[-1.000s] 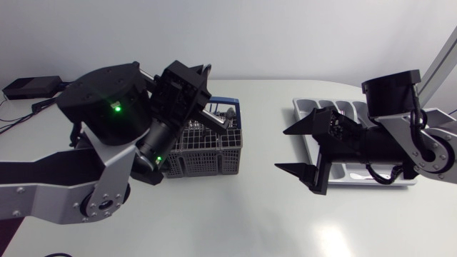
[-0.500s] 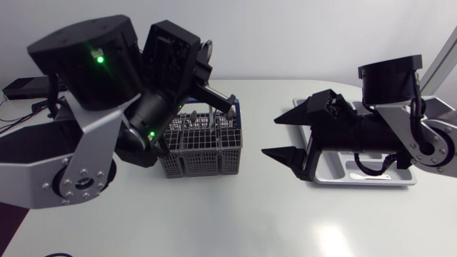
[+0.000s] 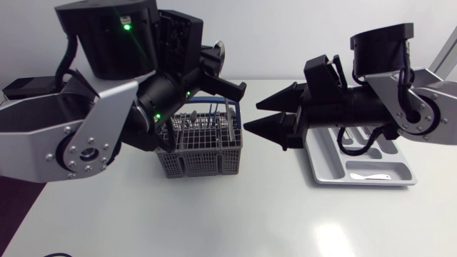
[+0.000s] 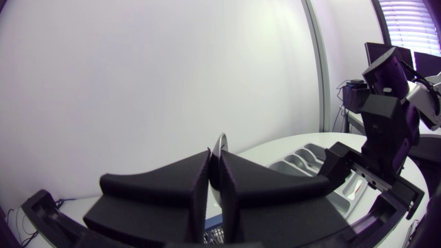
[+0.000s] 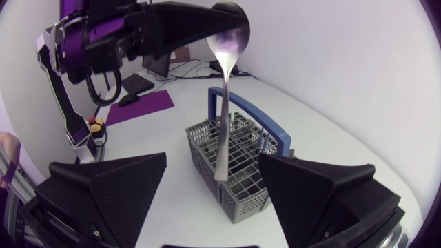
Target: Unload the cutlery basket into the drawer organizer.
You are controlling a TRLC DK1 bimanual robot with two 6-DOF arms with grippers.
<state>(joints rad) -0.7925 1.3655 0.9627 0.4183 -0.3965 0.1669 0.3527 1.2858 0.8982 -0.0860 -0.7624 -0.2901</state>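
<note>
My left gripper (image 3: pixel 218 68) is raised over the grey cutlery basket (image 3: pixel 203 146) with its blue handle (image 5: pixel 255 114). It is shut on a spoon (image 5: pixel 224 83) by its bowl (image 4: pixel 220 142). The spoon's handle hangs down toward the basket (image 5: pixel 241 165). My right gripper (image 3: pixel 253 116) is open, level with the basket's top and just to its right, pointing at the spoon. In the right wrist view the spoon's lower end hangs ahead of the right gripper (image 5: pixel 212 164), in line with the gap between its fingers. The grey drawer organizer (image 3: pixel 325 160) lies to the right, partly under the right arm.
Several cutlery pieces (image 3: pixel 207 121) still stand in the basket. One white spoon (image 3: pixel 371 175) lies in the organizer's front compartment. A black box with cables (image 3: pixel 28 87) sits at the table's far left.
My left arm has lifted the spoon up out of the basket. My right gripper has risen and moved left from the organizer toward the basket, staying open.
</note>
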